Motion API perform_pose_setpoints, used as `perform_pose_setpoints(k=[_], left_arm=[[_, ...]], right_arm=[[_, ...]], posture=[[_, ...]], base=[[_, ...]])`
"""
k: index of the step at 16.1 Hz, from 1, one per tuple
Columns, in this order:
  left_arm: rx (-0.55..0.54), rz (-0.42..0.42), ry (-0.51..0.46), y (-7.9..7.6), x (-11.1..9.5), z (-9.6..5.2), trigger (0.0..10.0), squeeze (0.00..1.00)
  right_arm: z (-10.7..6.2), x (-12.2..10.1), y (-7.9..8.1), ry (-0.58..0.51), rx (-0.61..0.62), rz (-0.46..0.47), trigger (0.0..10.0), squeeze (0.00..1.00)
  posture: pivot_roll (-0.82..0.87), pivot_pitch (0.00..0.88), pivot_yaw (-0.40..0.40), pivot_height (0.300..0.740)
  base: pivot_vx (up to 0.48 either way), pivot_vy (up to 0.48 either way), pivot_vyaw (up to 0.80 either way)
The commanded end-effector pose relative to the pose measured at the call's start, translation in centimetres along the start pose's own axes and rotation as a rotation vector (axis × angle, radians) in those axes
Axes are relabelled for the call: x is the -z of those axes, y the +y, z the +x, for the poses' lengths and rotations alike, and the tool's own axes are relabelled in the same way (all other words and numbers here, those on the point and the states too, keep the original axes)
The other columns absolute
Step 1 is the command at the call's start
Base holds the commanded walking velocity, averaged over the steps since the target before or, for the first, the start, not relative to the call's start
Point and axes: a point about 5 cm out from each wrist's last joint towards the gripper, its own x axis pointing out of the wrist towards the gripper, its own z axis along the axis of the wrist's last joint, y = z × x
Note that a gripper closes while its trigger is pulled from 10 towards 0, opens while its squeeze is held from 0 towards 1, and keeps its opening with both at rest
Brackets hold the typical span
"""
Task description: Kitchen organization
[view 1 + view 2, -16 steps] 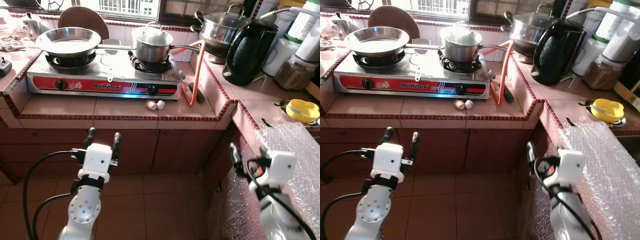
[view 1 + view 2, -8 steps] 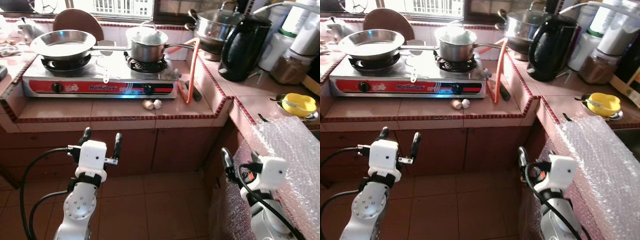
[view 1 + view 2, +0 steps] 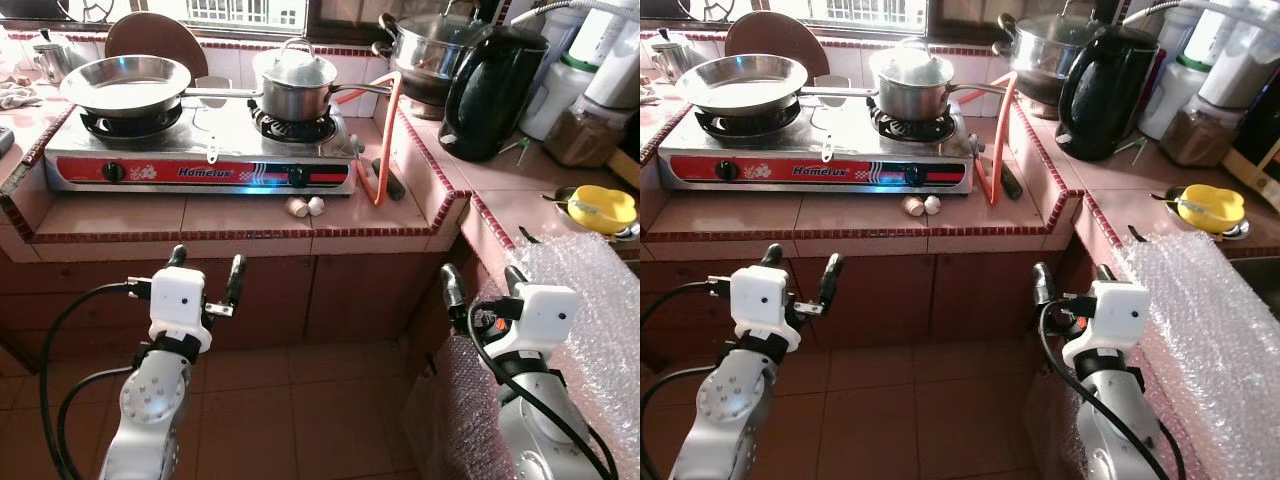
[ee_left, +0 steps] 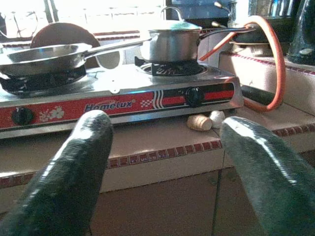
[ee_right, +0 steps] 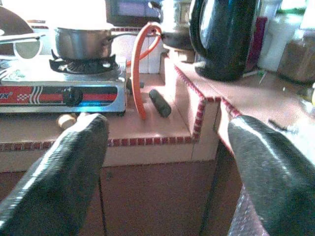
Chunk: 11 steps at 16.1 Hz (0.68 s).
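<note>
Both my left gripper and right gripper are open and empty; the lidded pot looks heavy, rigid, so grip its handle.

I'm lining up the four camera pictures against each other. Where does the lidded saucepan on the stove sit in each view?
Left eye view: lidded saucepan on the stove's right burner, top centre.
Right eye view: upper centre-left, same burner.
Left wrist view: upper middle, seen between the left tool's fingers.
Right wrist view: upper left, partly washed out by glare.
Shared landmark: the orange gas hose looping beside the stove.
</note>
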Motion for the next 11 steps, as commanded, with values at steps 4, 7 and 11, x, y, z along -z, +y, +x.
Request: perform_pose_setpoints(k=[4,7,11], left_arm=[[0.028,-0.036,-0.012,-0.7,0.3,1.1,0.0,0.0],[0.024,-0.044,-0.003,-0.8,0.9,1.6,0.0,0.0],[0.077,-0.014,0.03,-1.3,1.7,1.5,7.4,0.0]], right_arm=[[-0.2,-0.3,-0.4,-0.013,0.025,-0.02,0.0,0.0],[0.1,-0.4,-0.9,-0.013,0.044,-0.013,0.0,0.0],[0.8,0.0,-1.3,0.049,0.107,-0.051,10.0,0.0]], posture=[[0.13,0.005,-0.078,0.74],[0.13,0.0,-0.078,0.74],[0.13,0.0,-0.071,0.74]], base=[[0.0,0.0,0.0],[0.0,0.0,0.0],[0.0,0.0,0.0]])
